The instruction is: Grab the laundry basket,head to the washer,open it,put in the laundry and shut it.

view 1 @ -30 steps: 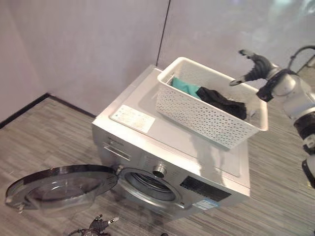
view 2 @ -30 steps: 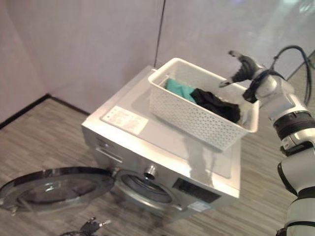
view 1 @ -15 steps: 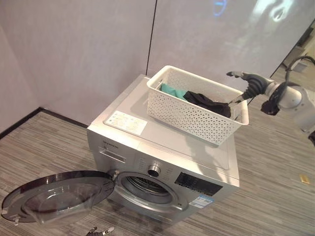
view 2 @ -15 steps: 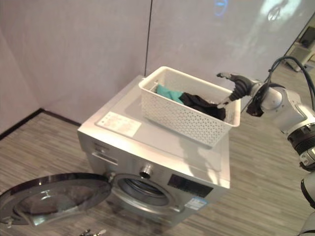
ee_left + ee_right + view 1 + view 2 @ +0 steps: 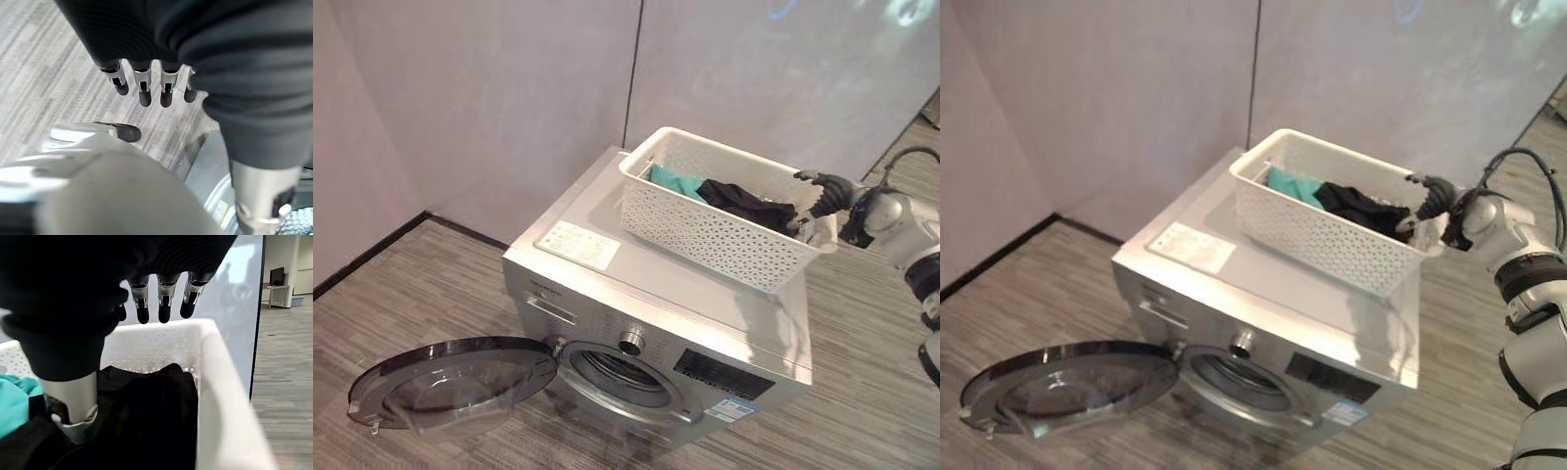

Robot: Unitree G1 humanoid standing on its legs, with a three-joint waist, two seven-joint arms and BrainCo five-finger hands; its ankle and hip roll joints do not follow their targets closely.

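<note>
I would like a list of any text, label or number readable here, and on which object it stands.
None can be read.
White sticker on top of the washer: print too small.
Small mark on the detergent drawer: blurred.
Dark control panel: nothing legible.
Blue and white sticker on the washer's front corner: too small.

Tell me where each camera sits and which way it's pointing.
Left eye: on the head, looking down at the washer, its open door, the basket on top; right hand at the basket's end.
Right eye: beside it, same scene.
Left wrist: along the left hand toward the floor.
Right wrist: along the right hand into the basket, at black and teal laundry.
Eye and right wrist views share the basket.
</note>
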